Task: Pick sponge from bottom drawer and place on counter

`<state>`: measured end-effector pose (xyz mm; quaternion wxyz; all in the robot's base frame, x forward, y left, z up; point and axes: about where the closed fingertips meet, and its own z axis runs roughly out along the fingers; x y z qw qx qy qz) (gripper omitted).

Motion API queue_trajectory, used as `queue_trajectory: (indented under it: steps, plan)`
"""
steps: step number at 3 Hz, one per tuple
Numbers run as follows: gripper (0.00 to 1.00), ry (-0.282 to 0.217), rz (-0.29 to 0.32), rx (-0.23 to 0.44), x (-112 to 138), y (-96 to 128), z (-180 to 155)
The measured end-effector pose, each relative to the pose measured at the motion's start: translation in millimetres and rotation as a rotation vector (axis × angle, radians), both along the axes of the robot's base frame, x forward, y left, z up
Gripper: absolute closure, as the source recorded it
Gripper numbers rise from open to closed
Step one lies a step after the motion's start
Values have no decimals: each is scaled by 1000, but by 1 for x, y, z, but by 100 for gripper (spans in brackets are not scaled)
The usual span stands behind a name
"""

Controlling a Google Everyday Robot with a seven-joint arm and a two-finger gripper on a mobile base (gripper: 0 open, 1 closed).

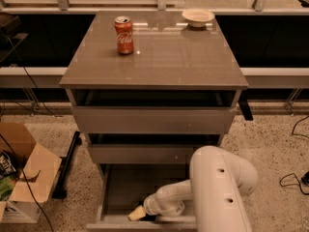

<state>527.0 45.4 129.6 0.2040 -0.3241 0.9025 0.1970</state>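
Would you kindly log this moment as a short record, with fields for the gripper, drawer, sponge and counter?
gripper: low inside the bottom drawer, near its front left
bottom drawer: open, grey floor showing
sponge: not clearly seen; may be hidden under the gripper
counter: holds a red soda can back left and a bowl back right
floor: cardboard box left of the cabinet

End effector (pixel 137 212) in bottom drawer (pixel 120 187); sponge not discernible; arm (pixel 217 187) cropped at bottom edge.
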Motion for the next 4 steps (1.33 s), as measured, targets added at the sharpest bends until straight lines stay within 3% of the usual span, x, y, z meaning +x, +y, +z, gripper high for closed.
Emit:
queue_trajectory:
  steps: [3,4]
  plan:
    - [72,25,-23,-26,-11,-1,-16]
    - [96,-10,-50,44,-8,-1,-2]
